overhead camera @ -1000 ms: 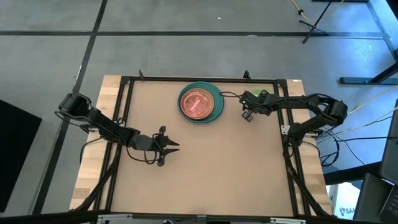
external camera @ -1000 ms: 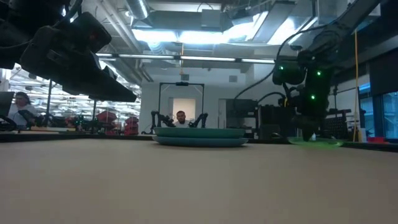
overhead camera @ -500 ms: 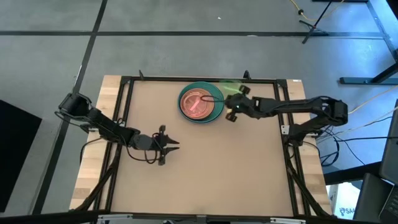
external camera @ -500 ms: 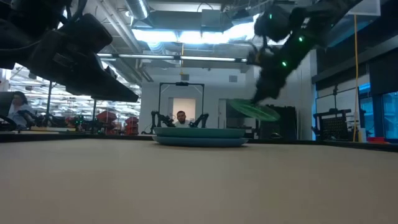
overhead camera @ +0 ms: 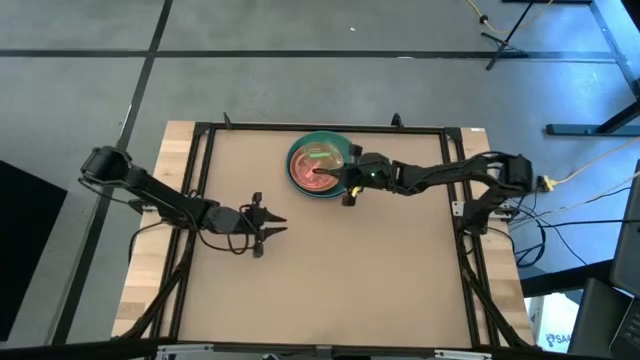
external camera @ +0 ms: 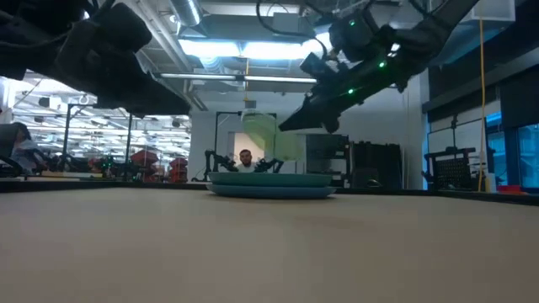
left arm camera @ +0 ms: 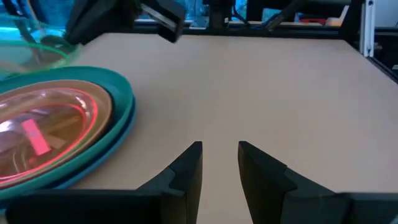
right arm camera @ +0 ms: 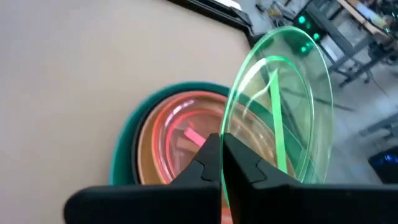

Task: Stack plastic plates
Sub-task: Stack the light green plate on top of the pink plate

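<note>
Pinching the rim of a translucent green plate, the right gripper holds it tilted above the plate stack, which sits toward twelve o'clock on the table; a red-pink plate tops the stack over salmon and teal ones. At nine o'clock, the left gripper hovers, fingers slightly spread

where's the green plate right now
The translucent green plate is pinched at its rim in the right gripper, held tilted in the air just above the stack of plates at the far middle of the table, not yet on it.
</note>
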